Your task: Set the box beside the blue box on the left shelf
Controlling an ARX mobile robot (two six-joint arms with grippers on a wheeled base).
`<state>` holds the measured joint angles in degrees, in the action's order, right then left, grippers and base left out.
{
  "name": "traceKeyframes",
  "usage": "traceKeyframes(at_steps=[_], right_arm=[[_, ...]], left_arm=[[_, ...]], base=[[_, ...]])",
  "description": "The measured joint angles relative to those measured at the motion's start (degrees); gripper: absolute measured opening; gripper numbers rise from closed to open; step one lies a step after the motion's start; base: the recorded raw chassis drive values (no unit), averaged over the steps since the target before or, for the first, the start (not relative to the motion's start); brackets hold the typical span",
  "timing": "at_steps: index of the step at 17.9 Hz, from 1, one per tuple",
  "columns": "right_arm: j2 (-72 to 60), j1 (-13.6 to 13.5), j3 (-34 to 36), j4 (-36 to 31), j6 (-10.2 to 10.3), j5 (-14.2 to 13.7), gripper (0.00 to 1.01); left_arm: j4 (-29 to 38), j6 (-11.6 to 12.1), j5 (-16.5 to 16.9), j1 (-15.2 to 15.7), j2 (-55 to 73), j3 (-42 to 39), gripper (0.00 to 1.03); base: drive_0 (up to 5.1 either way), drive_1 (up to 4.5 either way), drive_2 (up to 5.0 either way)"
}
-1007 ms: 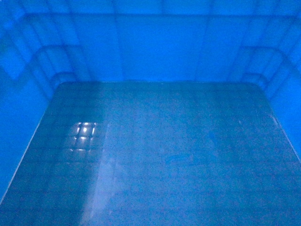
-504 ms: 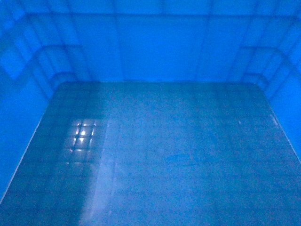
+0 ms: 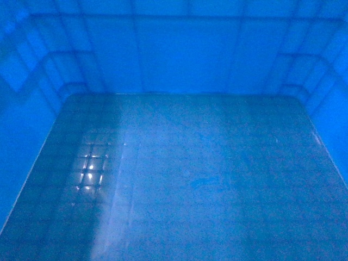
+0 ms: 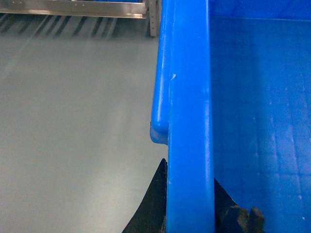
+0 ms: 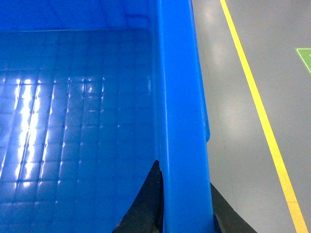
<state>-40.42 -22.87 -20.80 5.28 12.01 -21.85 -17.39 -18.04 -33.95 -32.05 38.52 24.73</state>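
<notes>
Floor (image 4: 73,121): smooth grey surface, filling the left half of the left wrist view and, in the right wrist view, the right side of the frame.

Yellow line (image 5: 257,107): painted on the floor, running from the top centre-right down to the lower right edge of the right wrist view.

Green marking (image 5: 305,58): corner of a painted patch, right edge, upper part of that view.

Metal shelf rail (image 4: 73,7): along the top left of the left wrist view, its shadowed stripes falling on the floor below.
</notes>
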Motion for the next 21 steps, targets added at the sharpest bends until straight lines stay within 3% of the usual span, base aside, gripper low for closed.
traceKeyframes(at_steps=[21], right_arm=[[0.00,0.00,0.00,0.00,-0.02,0.00,0.10]], left_arm=[[0.00,-0.02,0.07,0.00,0.04,0.00,0.09]], base=[[0.0,4.17,-4.2]])
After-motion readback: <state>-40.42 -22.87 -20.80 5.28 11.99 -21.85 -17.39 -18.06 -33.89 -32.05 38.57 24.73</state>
